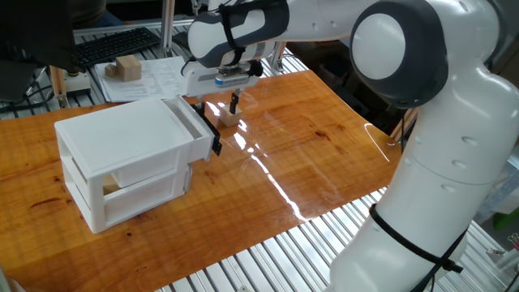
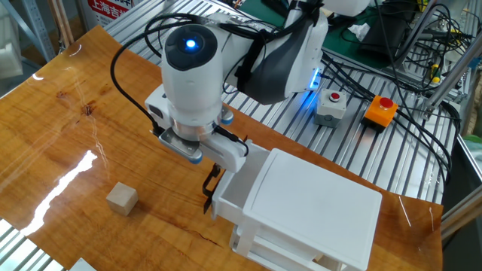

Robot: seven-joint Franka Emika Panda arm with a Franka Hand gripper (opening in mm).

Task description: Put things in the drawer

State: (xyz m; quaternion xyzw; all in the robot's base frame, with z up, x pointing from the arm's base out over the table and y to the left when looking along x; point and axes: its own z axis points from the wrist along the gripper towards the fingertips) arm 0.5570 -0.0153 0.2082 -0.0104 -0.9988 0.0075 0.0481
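The small beige block (image 2: 121, 200) sits on the bare table (image 2: 53, 128), apart from the drawer (image 2: 235, 192), on the side its black handle (image 2: 210, 187) faces. My gripper (image 2: 212, 183) seems open at that handle, drawer partly out; the block lies just beyond it.

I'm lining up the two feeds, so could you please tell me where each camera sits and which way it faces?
One fixed view: beside the arm's base, looking across the table; shows base, arm and gripper beyond the cabinet.
The other fixed view: high across the table from the arm's base, facing back down towards the arm; shows wrist and gripper.
Shared: cabinet, drawer, block, gripper.
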